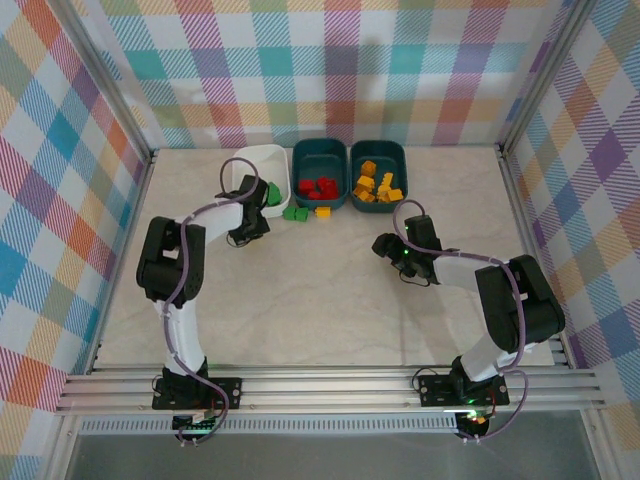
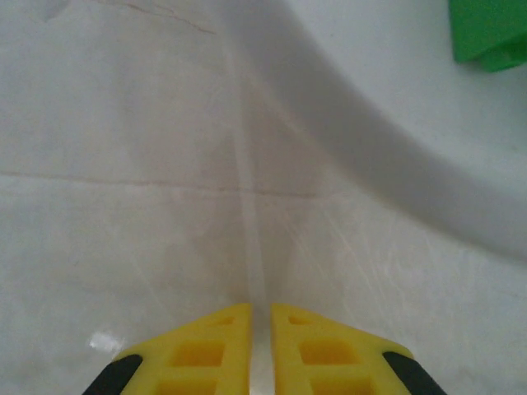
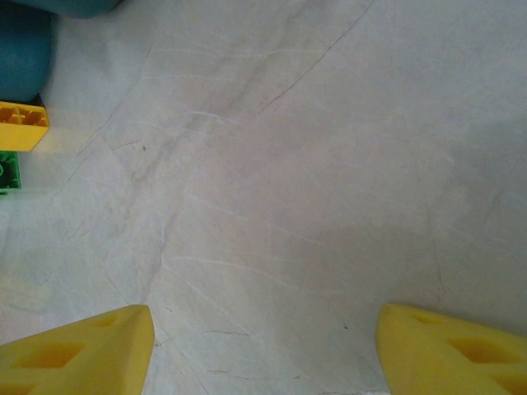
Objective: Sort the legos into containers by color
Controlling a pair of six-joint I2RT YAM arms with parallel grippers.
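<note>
Three containers stand in a row at the back: a white tub (image 1: 258, 162) holding green legos (image 1: 272, 192), a teal tub (image 1: 320, 152) with red legos (image 1: 320, 187), and a teal tub (image 1: 378, 152) with yellow-orange legos (image 1: 376, 184). Two green legos (image 1: 293, 213) and a yellow lego (image 1: 322, 212) lie loose on the table in front of them. My left gripper (image 1: 250, 224) (image 2: 262, 317) is shut on nothing, just before the white tub's near wall (image 2: 387, 156); a green lego (image 2: 490, 33) shows beyond it. My right gripper (image 1: 385, 245) (image 3: 263, 329) stands open over bare table, with a yellow lego (image 3: 20, 125) and a green lego (image 3: 6, 173) far to its left.
The pale marbled table (image 1: 330, 300) lies between the arms. A metal frame and plaid walls close in the sides and the back. A teal tub's corner (image 3: 25, 49) shows at the top left of the right wrist view.
</note>
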